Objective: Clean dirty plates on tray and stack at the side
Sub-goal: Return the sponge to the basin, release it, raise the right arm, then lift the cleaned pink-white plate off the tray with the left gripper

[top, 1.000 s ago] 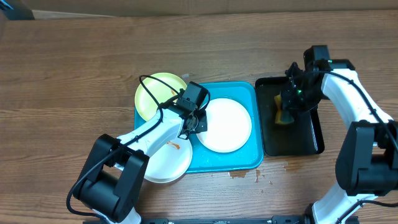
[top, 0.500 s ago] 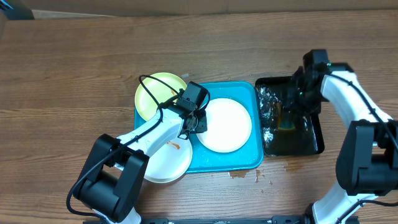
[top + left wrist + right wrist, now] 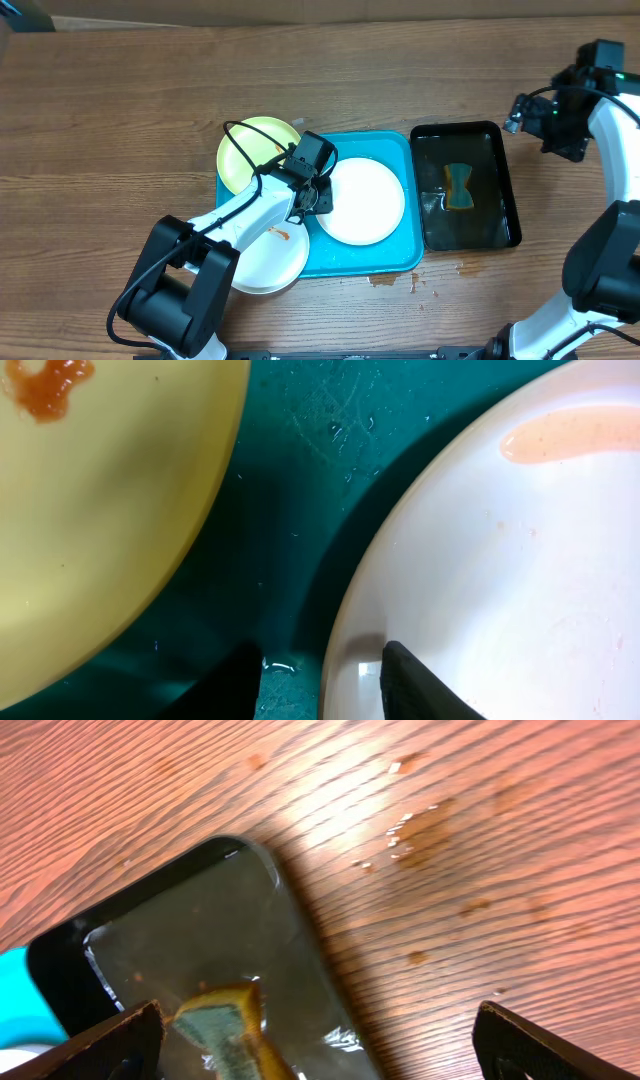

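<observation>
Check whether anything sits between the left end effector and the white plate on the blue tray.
Nothing visible does. The left end effector is at the edge of the white plate, its fingers apart on either side of the rim: one over the plate, one over the bare tray.

Bright even light; glare on the wooden table (image 3: 330, 830), soft shadows.

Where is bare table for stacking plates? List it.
Bare wood: left of the yellow-green plate, and the far edge behind the blue tray and black tray. Crowded: around the left gripper, between central white plate, near-left white plate and yellow-green one. Spills in front.
</observation>
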`<action>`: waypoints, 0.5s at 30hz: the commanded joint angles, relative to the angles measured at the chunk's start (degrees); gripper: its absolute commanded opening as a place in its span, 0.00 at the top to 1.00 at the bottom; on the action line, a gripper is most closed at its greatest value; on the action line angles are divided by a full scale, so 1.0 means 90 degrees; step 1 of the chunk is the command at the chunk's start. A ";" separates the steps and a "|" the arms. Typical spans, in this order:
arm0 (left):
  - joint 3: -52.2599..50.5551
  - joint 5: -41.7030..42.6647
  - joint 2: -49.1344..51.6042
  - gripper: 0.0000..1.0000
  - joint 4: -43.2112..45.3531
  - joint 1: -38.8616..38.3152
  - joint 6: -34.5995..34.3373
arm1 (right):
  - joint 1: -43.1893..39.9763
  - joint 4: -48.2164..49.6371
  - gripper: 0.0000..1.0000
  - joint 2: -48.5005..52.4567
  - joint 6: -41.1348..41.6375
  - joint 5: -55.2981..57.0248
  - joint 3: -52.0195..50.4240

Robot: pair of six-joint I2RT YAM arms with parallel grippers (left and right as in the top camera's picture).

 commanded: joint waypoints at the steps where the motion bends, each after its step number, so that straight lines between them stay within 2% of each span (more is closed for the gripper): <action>1: 0.0019 -0.0058 0.0107 0.64 0.0005 -0.0041 0.0046 | -0.0104 0.0036 0.00 -0.0024 0.0078 0.0036 0.0075; 5: 0.0017 -0.0058 0.0107 0.73 -0.0058 -0.0049 0.0046 | -0.0107 0.0039 0.00 -0.0024 0.0078 0.0036 0.0075; 8: 0.0017 -0.0058 0.0107 0.88 -0.0087 -0.0049 0.0046 | -0.0107 0.0039 0.00 -0.0024 0.0078 0.0036 0.0075; 9: 0.0017 -0.0061 0.0104 0.89 -0.0092 -0.0049 0.0041 | -0.0107 0.0039 0.00 -0.0024 0.0080 0.0034 0.0075; 13: 0.0017 -0.0061 0.0107 0.88 -0.0092 -0.0049 0.0019 | -0.0107 0.0039 0.00 -0.0024 0.0080 0.0036 0.0075; 15: 0.0017 -0.0061 0.0107 0.83 -0.0090 -0.0049 0.0019 | -0.0107 0.0039 0.00 -0.0024 0.0080 0.0034 0.0075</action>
